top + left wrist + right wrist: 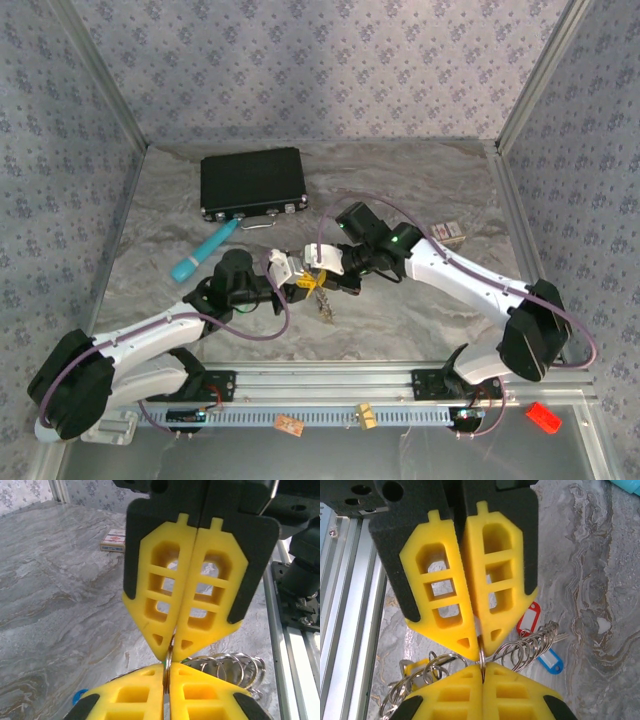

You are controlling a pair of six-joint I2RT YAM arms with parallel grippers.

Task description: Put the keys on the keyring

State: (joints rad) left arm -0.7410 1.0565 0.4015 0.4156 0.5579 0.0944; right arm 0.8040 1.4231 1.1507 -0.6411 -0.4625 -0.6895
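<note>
Both shut, tip to tip: left gripper (169, 676) and right gripper (482, 670) each pinch the keyring (482, 655), mid-bench and nearer the front edge. The ring is edge-on in both wrist views, mostly hidden between the pads. Right wrist view shows the keys (529, 617): a red head, a blue tag (552, 662), and a stack of small split rings (530, 647). Left wrist view shows the split rings; the tags are blocked apart from a blue sliver. From the top it's a dangling cluster, too small to resolve.
</note>
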